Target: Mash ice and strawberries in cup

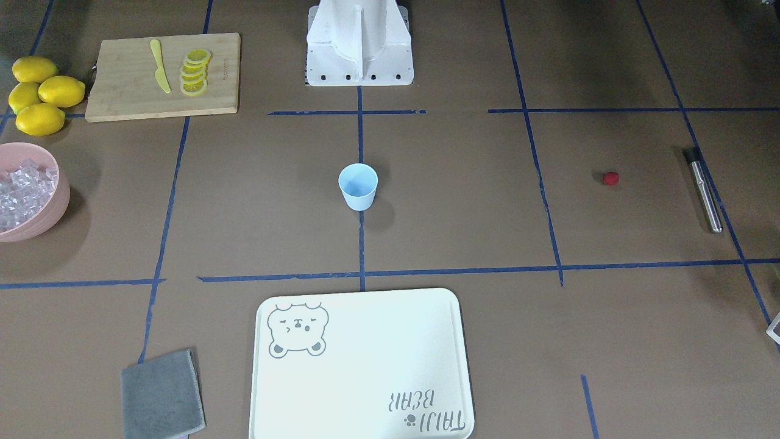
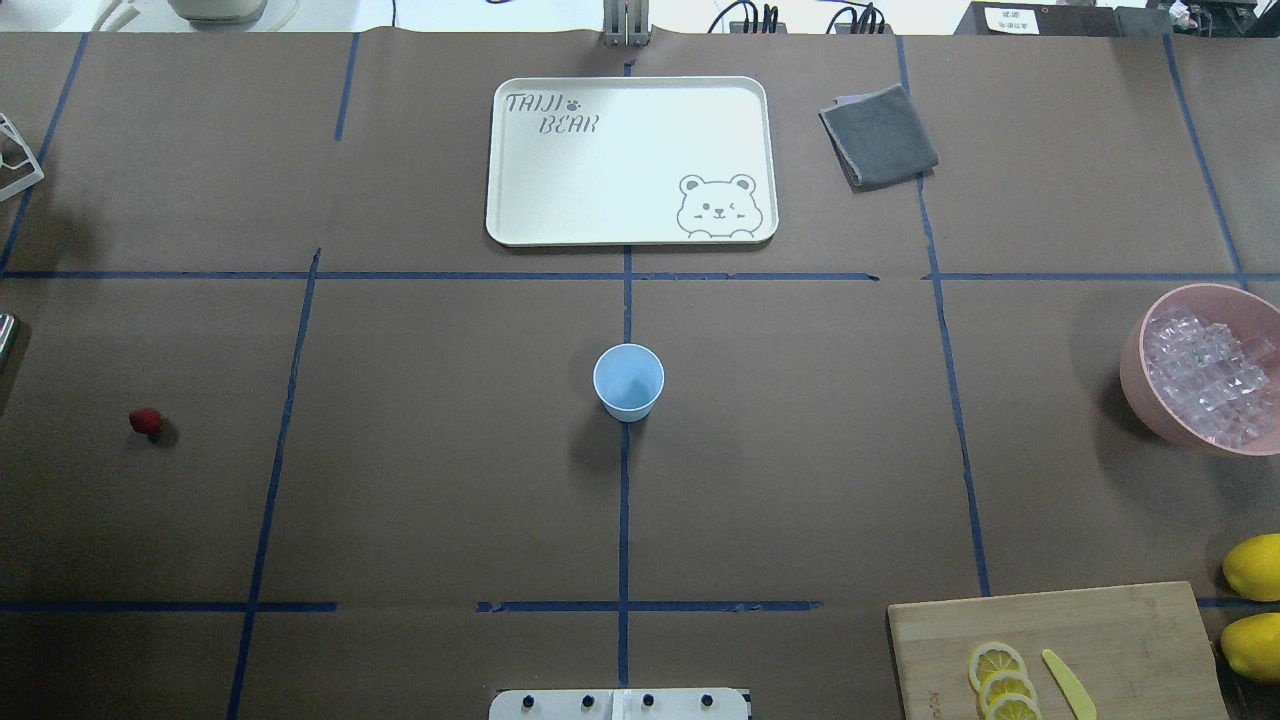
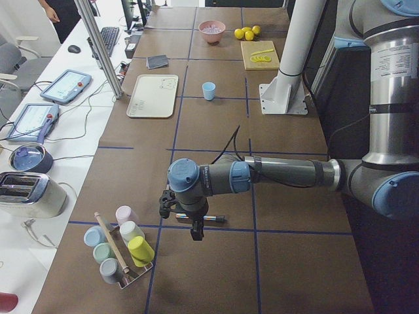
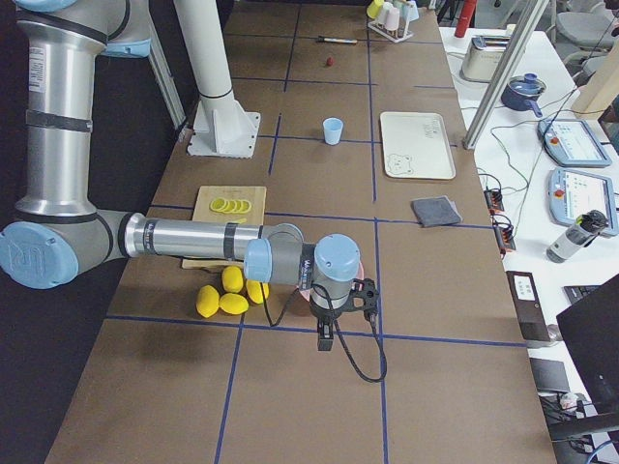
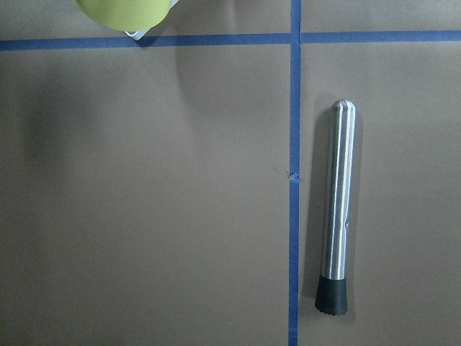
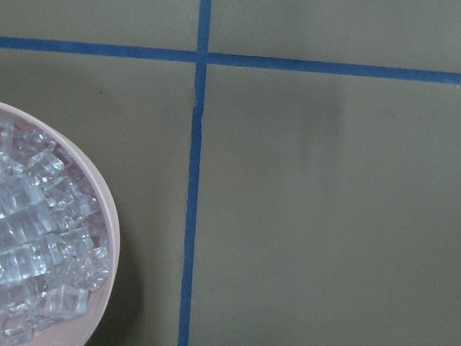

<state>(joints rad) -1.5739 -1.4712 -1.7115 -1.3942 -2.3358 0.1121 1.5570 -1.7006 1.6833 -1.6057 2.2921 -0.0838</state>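
While the cup point(image 2: 628, 380) stands empty, we judge fetching ice point(image 2: 1205, 385) and the strawberry point(image 2: 146, 422) comes next; the left gripper point(image 3: 195, 230) and right gripper point(image 4: 325, 336) are both open.

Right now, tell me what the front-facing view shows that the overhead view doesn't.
Only the front-facing view: the whole metal rod with its black tip, and all four lemons; overhead catches two lemons, cut off. Only the overhead view: black cables past the far edge of the table. Both: the blue cup, the strawberry, the tray, the grey cloth, and the pink bowl of ice.
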